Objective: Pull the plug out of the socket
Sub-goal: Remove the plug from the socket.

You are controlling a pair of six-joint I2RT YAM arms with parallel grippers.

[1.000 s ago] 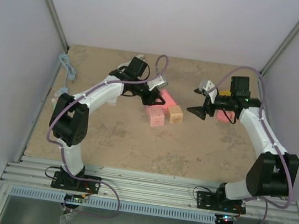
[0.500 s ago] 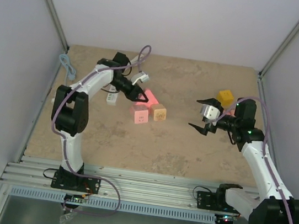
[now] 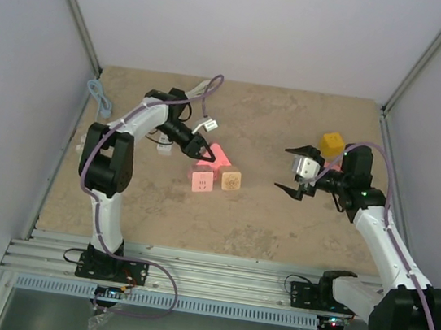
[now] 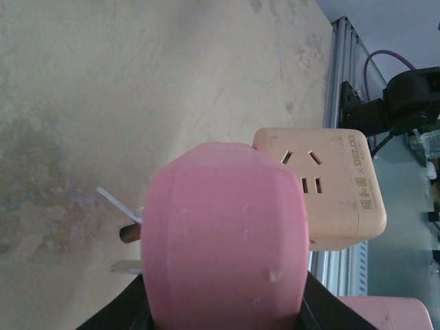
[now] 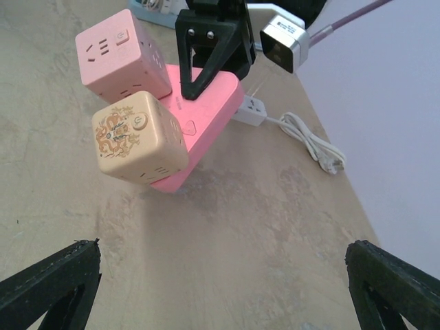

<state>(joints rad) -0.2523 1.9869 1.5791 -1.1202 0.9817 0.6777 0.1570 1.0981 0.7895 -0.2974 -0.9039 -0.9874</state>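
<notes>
Top view: my left tool [image 3: 199, 147] is clamped on the pink socket strip [image 3: 218, 156] near the centre of the surface [image 3: 277, 230], and the tan plug cube [image 3: 230, 180] seated on it lies at 9 o'clock from my right tool [image 3: 287, 171], which stands open and empty.

A beige, stone-patterned table [image 3: 278, 222] is enclosed on three sides by pale grey walls [image 3: 248, 29], and ribbed aluminium rails [image 3: 222, 273] are seen along its near edge. A small yellow cube [image 3: 333, 141] is set toward the back right of the table. A light blue cable [image 3: 98, 100] is bunched at the back left edge, close against the wall. In the right wrist view a white power strip [image 5: 249, 110] is laid flat on the table, and its white cord [image 5: 311, 143] is gathered in loose loops just beside it.
</notes>
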